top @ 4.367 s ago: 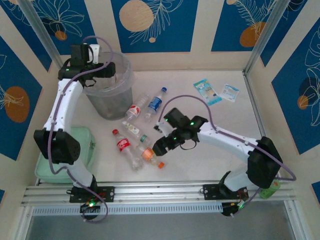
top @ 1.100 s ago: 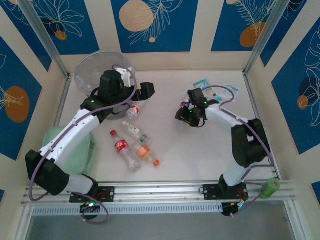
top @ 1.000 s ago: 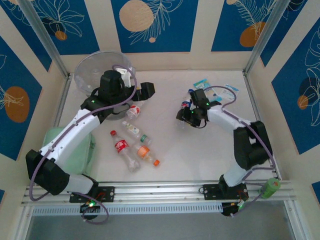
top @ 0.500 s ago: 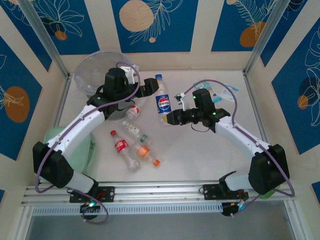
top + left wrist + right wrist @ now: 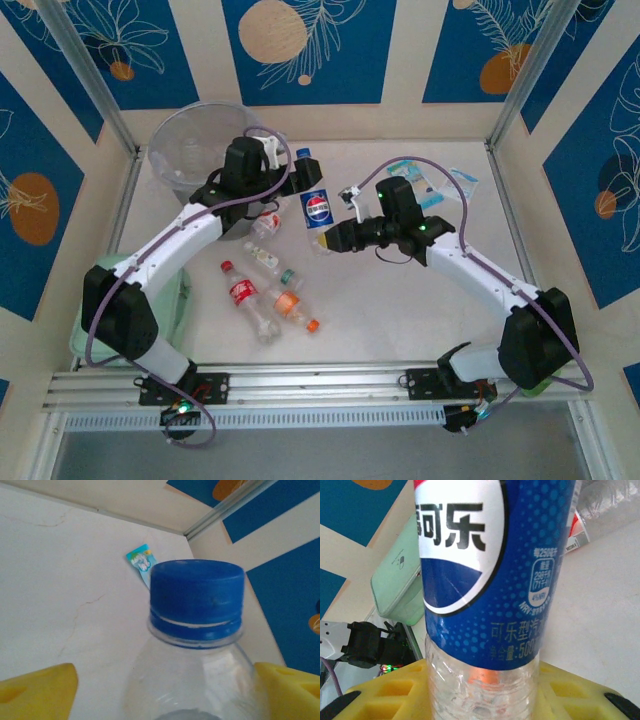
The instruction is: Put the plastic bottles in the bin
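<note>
Blue-label bottle (image 5: 316, 207) — held between both arms, near the bin (image 5: 168, 138), outside it | right end effector (image 5: 327, 239) — clamped on the base | left end effector (image 5: 291, 179) — fingers spread either side of the neck | loose bottles (image 5: 244, 292) are laid on the tabletop (image 5: 400, 310).

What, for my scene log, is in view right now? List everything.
Pepsi bottle: one, blue label and cap, held between the grippers.
Other bottles: four, red, green and orange markings, lying on the table near the bin.
Bin: one, translucent grey, far left.
Packets: two, blue-and-white, far right.
Case: one, pale green, near left.
Left gripper: open, fingers around the Pepsi bottle's neck.
Right gripper: shut on its base.
</note>
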Robot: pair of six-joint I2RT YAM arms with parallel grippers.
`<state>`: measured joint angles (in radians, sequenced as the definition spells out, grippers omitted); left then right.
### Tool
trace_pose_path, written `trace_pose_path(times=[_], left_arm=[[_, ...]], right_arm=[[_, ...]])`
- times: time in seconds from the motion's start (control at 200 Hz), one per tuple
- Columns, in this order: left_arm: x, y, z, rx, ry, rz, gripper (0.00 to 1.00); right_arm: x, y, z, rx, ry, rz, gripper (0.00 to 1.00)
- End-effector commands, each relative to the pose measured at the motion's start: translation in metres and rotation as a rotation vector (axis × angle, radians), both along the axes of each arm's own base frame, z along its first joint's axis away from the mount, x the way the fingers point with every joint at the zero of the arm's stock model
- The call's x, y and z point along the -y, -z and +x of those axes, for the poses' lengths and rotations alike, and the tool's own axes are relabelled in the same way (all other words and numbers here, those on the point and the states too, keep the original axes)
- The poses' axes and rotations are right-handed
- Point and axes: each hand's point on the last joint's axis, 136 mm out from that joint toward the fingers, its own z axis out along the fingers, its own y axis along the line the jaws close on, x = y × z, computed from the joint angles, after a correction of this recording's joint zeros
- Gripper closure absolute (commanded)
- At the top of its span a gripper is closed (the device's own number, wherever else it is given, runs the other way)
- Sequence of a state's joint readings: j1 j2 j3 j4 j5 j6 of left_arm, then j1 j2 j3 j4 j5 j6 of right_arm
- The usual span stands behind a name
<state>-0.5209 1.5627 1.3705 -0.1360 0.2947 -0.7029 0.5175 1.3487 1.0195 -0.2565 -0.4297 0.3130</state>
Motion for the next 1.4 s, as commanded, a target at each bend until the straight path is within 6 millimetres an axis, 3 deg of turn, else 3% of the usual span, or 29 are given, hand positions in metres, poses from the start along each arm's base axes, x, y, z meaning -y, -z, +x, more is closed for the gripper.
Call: trace_pose_path(times=[0.0,0.105,0.225,0.26,0.375,0.5,0.625,0.765,0.901,0.971,1.066,1.136,1.226,1.396], left_arm=[[0.006,-0.010,0.004,0.030,-0.003,-0.026,0.25],[0.005,-0.011,0.004,0.032,-0.003,-0.028,0.41],[0.004,-0.016,0.004,0.049,-0.005,-0.017,0.48],[0.004,-0.019,0.004,0.056,-0.003,-0.012,0.49],[-0.003,-0.036,0.008,0.102,-0.001,0.017,0.51],[-0.026,-0.069,0.018,0.172,-0.021,0.034,0.55],[-0.066,-0.118,0.027,0.284,-0.079,0.093,0.57],[-0.134,-0.175,0.034,0.423,-0.237,0.169,0.66],[-0.190,-0.204,0.031,0.470,-0.384,0.254,0.80],[-0.208,-0.208,0.031,0.487,-0.436,0.336,0.86],[-0.237,-0.203,0.045,0.472,-0.525,0.449,1.00],[-0.250,-0.195,0.061,0.452,-0.553,0.491,1.00],[-0.251,-0.182,0.084,0.431,-0.549,0.506,1.00],[-0.230,-0.151,0.125,0.365,-0.454,0.471,1.00]], right_arm=[[-0.009,-0.011,0.004,0.052,-0.028,0.019,0.63],[-0.011,-0.009,0.006,0.047,-0.030,0.018,0.64],[-0.011,-0.007,0.007,0.044,-0.022,0.011,0.59],[-0.010,-0.008,0.007,0.045,-0.021,0.010,0.54],[-0.005,-0.007,0.010,0.041,-0.006,0.000,0.23],[0.012,-0.010,0.019,0.065,0.070,-0.016,0.09],[0.038,-0.008,0.032,0.077,0.179,-0.063,0.06],[0.058,-0.003,0.034,0.057,0.226,-0.094,0.06],[0.064,0.003,0.032,0.045,0.247,-0.110,0.06],[0.065,0.006,0.031,0.034,0.253,-0.109,0.07],[0.062,0.009,0.032,0.020,0.250,-0.101,0.07],[0.060,0.011,0.033,0.012,0.238,-0.101,0.07],[0.058,0.012,0.033,0.013,0.229,-0.117,0.08],[0.057,0.012,0.032,0.006,0.222,-0.126,0.08]])
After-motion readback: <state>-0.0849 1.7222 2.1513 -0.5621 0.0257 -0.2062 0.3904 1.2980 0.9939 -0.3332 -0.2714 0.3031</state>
